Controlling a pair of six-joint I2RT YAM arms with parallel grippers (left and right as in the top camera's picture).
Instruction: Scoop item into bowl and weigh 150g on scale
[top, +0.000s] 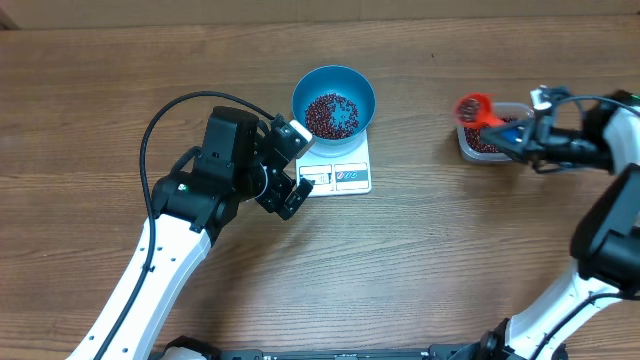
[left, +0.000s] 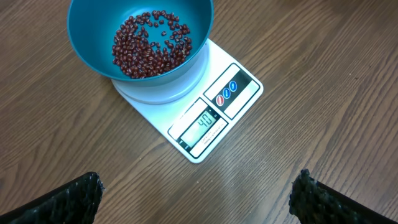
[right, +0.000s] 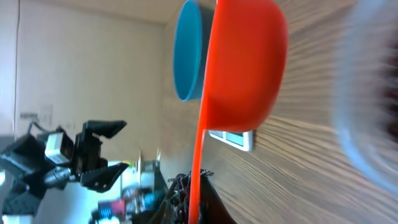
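The blue bowl (top: 333, 84) sits on the white scale (top: 345, 176), with a shallow layer of red-brown beans (top: 331, 114) across its bottom. My left end effector (top: 295, 168) hangs wide open and empty, just beside the scale. My right end effector (top: 515, 137) is clamped on the red scoop (top: 472, 106) by its handle, over the clear tub (top: 468, 148). I can't read the display (left: 204, 123) surely; I judge more scoops are needed.

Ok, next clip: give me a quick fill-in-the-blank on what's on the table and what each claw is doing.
1. The blue bowl stands on the white ___.
2. Inside the bowl lie small dark red ___.
3. The right claw is ___ on the handle of the red scoop.
4. The left claw holds nothing; its jaws stand ___.
Missing words: scale; beans; shut; open.
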